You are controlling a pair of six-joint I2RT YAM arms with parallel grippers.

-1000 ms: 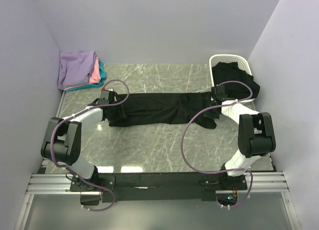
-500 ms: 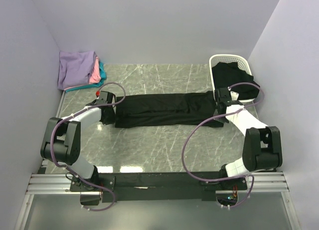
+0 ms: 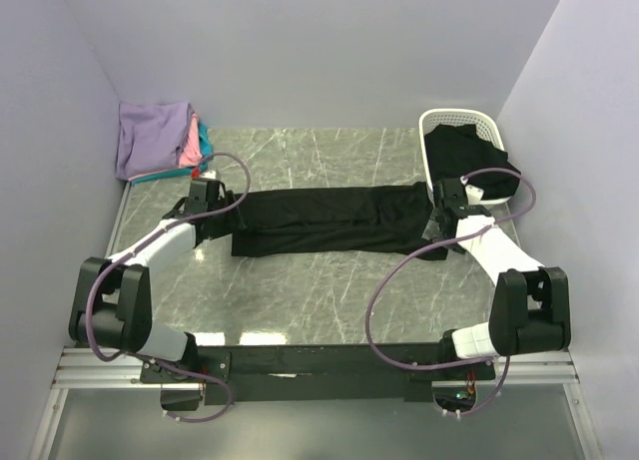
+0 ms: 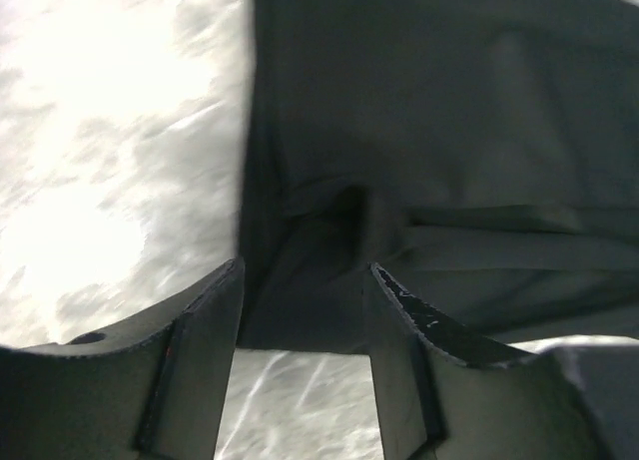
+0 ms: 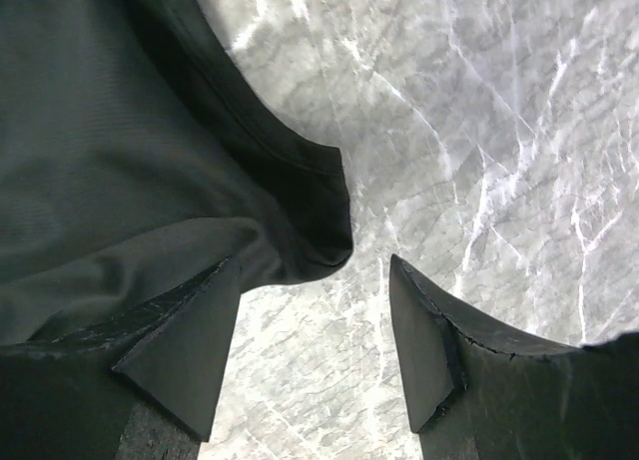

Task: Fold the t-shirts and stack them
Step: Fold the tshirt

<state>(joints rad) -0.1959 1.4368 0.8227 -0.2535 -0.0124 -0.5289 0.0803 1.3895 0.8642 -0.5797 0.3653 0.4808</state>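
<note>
A black t-shirt (image 3: 334,219), folded into a long strip, lies flat across the middle of the table. My left gripper (image 3: 222,211) is at its left end and is open. In the left wrist view the cloth's (image 4: 429,161) edge lies between the spread fingers (image 4: 205,330), unpinched. My right gripper (image 3: 442,219) is at the strip's right end, also open. In the right wrist view a cloth corner (image 5: 300,211) lies beside the left finger (image 5: 195,330), with bare marble in the gap. Folded lavender (image 3: 150,136), pink (image 3: 190,146) and teal (image 3: 204,139) t-shirts are stacked at the back left.
A white perforated basket (image 3: 461,118) stands at the back right with more black cloth (image 3: 471,161) spilling over its front. Walls close in the table on the left, back and right. The arm bases and a metal rail (image 3: 319,365) run along the near edge.
The right arm drew the black t-shirt rightward into a straight strip. Both grippers then opened and let go of its ends, and the left arm drew back a little to the left.
</note>
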